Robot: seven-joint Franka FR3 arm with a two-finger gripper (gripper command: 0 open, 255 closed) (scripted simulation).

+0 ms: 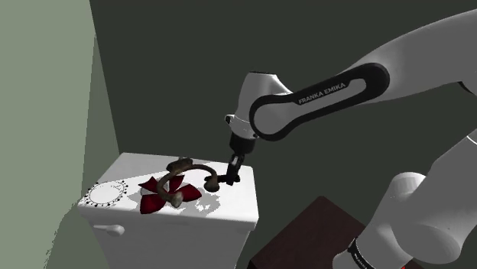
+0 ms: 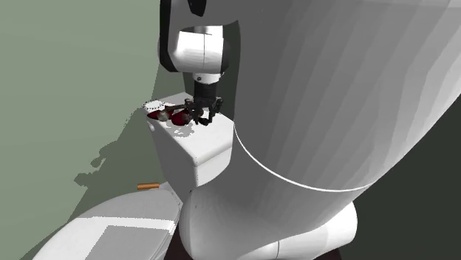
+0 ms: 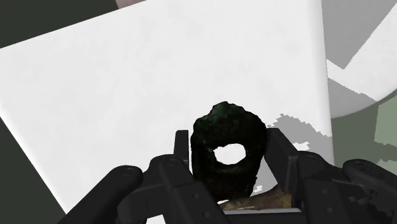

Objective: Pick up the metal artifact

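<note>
Fingers (image 3: 183,151) clasp the dark artifact (image 3: 219,127) by its ring end.

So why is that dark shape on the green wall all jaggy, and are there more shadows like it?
Second exterior view: it's a shadow on the green wall, its edge drawn in rough steps. Wrist view: the dark ringed artifact, clasped by the end effector, has a blocky grey shadow beside it on the white lid. Shoulder view: grey shadow beneath it too.

Bathroom: white toilet cistern (image 1: 177,243) with flush lever (image 1: 114,229), toilet lid (image 2: 111,230) below.
</note>
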